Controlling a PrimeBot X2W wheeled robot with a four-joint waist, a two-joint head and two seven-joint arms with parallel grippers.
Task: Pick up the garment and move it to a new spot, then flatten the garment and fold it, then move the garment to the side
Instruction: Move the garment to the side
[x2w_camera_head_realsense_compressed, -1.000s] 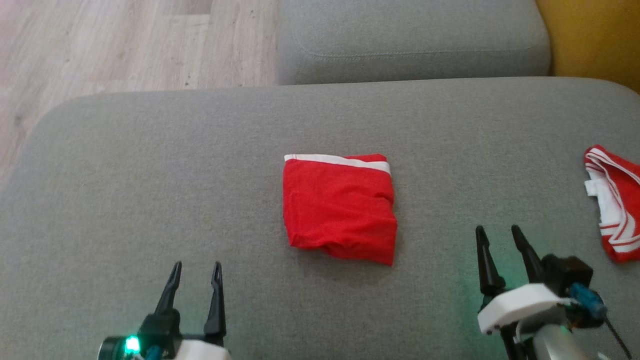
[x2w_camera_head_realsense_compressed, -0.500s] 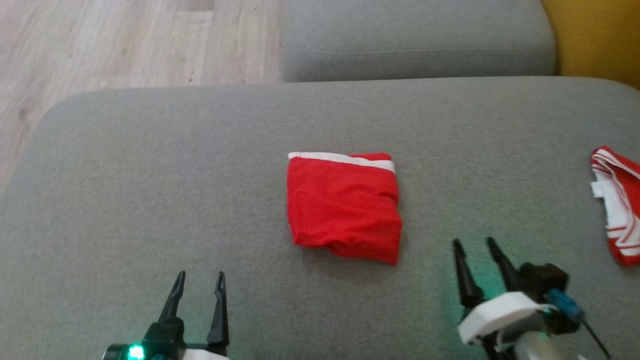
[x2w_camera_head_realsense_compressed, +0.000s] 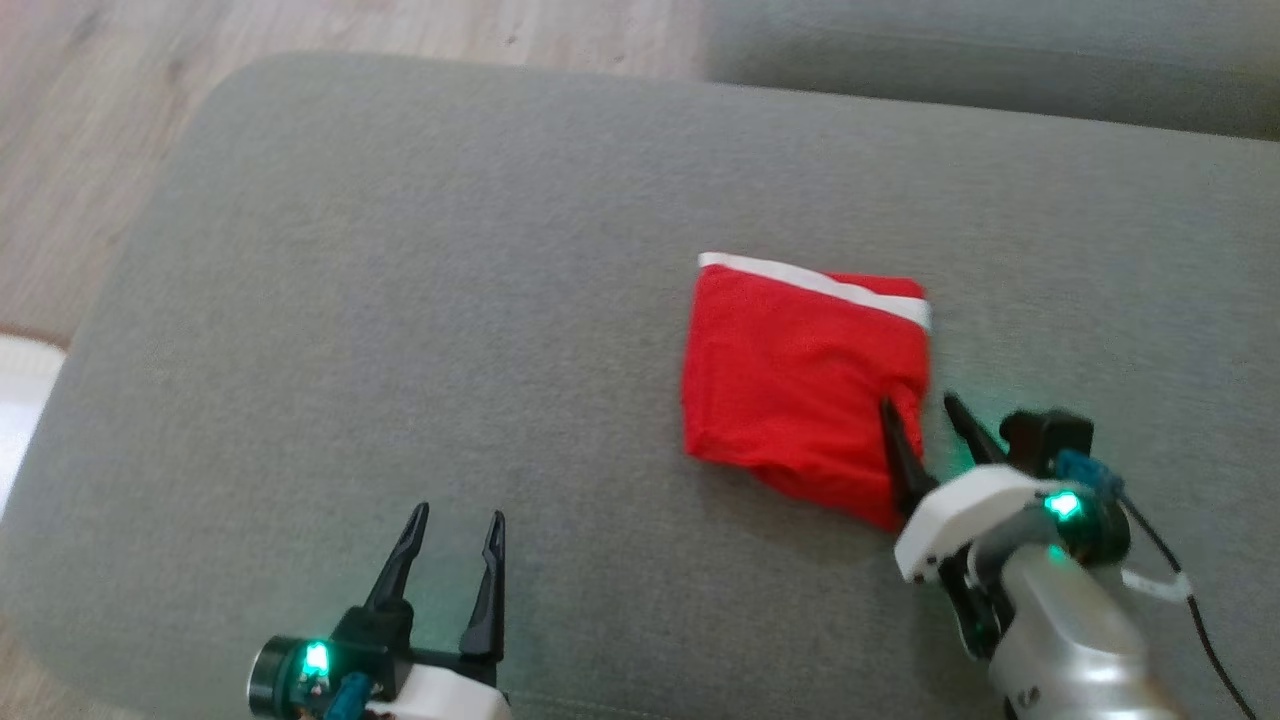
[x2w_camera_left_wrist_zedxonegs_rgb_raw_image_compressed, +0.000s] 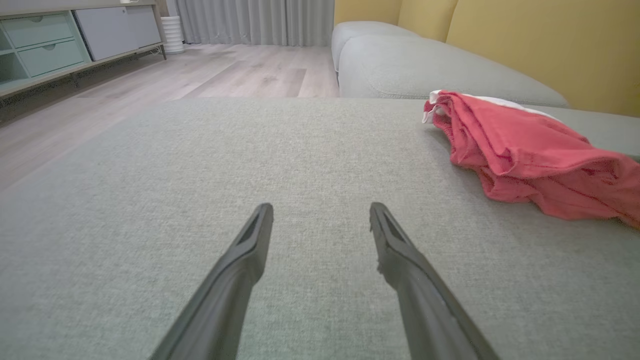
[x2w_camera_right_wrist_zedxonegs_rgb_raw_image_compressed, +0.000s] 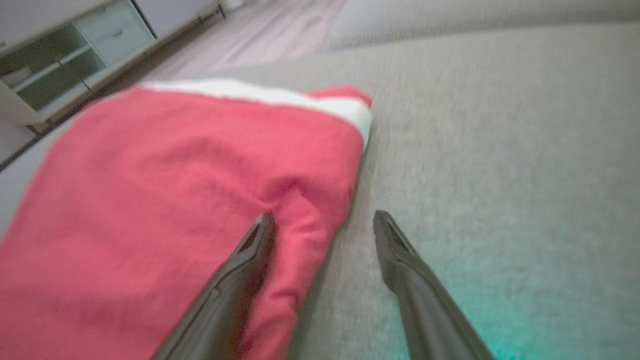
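The right pincer (x2w_camera_head_realsense_compressed: 917, 402) has come in from bare cushion to the garment's (x2w_camera_head_realsense_compressed: 790, 380) right edge, and the head camera has swung too, so the whole scene sits differently. Nearest, by the cushion's (x2w_camera_head_realsense_compressed: 450, 300) front edge, the left pincer (x2w_camera_head_realsense_compressed: 457, 512) hangs released and empty, well apart from the cloth. Further in, the right pincer is fully open and grips nothing. In the right wrist view one finger lies on or just over the red cloth and the other over bare cushion, so the pincer (x2w_camera_right_wrist_zedxonegs_rgb_raw_image_compressed: 324, 216) straddles that edge; contact I cannot confirm. The garment (x2w_camera_right_wrist_zedxonegs_rgb_raw_image_compressed: 175, 200) lies folded, right of the cushion's middle, its white band (x2w_camera_head_realsense_compressed: 820, 285) toward the back edge.

The risk, as I judge it: closing here may catch only the top layer, and the loose, rumpled near edge would then fall open on lifting. Pressing down first could also shove the stack and bunch it.
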